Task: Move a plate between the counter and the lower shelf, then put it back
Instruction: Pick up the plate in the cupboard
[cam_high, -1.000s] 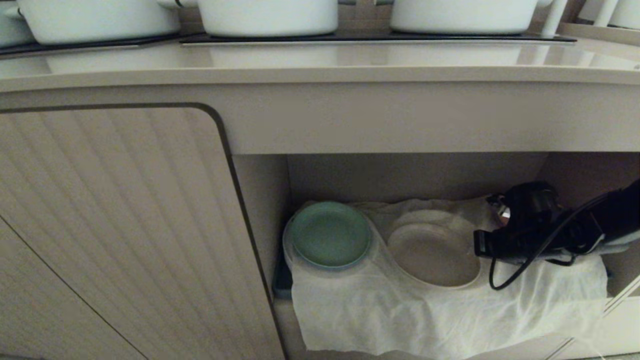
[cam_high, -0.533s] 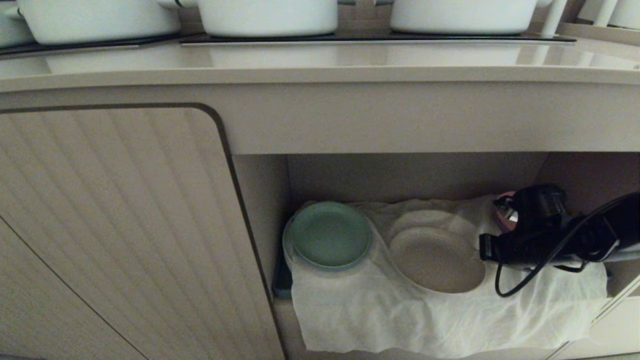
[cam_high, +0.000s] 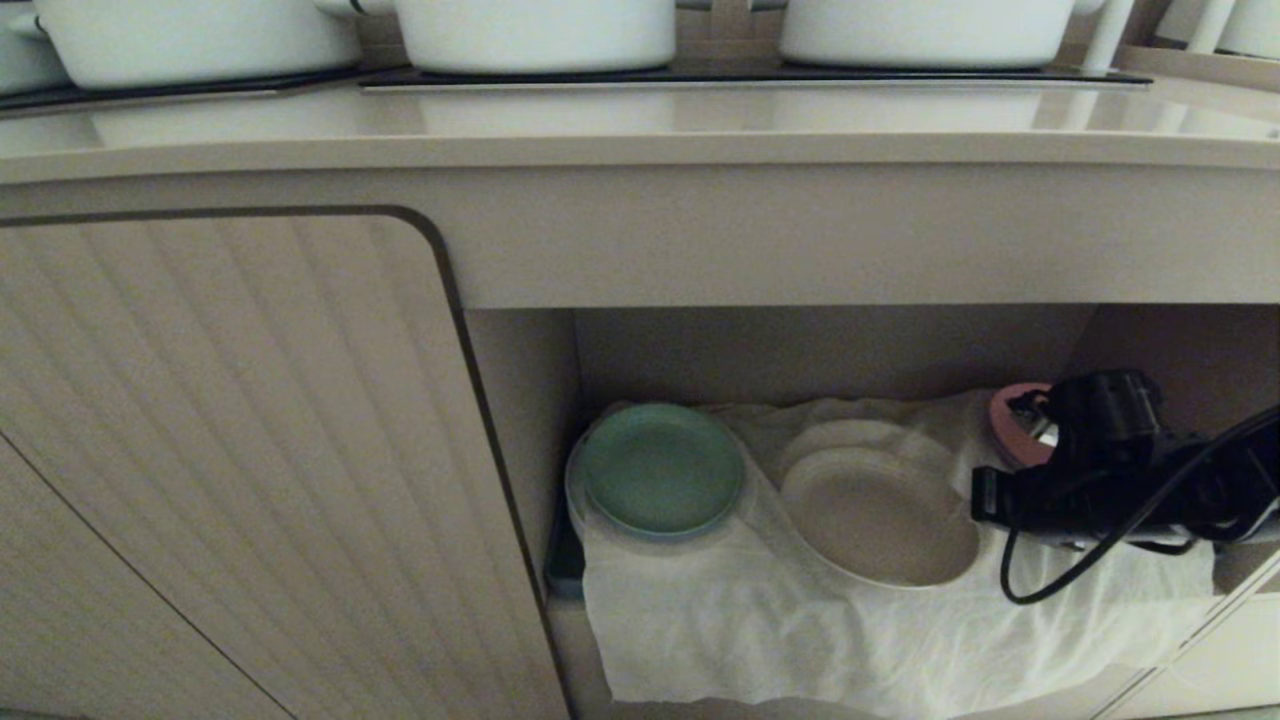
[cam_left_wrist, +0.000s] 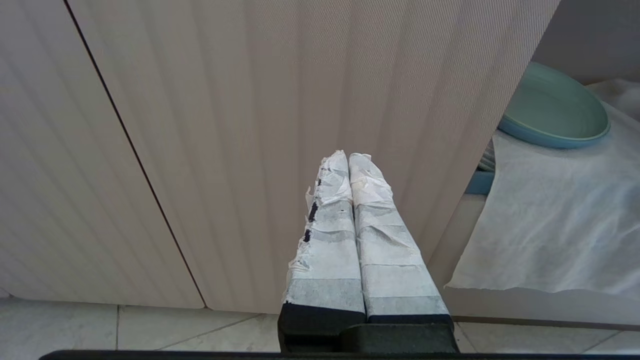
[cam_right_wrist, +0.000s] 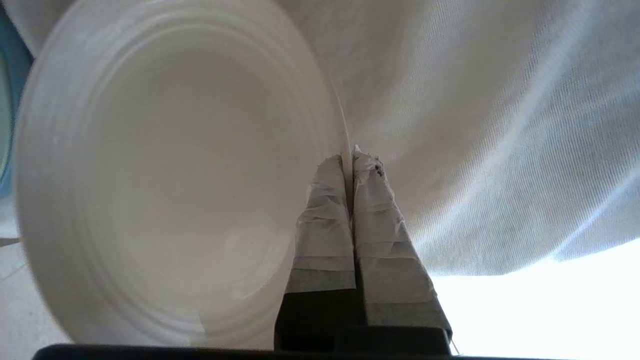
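The right gripper (cam_right_wrist: 348, 159) pinches the rim of the plate (cam_high: 878, 518) over the cloth (cam_high: 760, 620) in the lower shelf (cam_high: 830, 350); the left gripper (cam_left_wrist: 348, 160), fingers together, faces the cabinet door (cam_left_wrist: 225, 125).

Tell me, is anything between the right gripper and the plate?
Nothing visible. The right gripper is shut on the rim of the plate, over the white cloth in the lower shelf.
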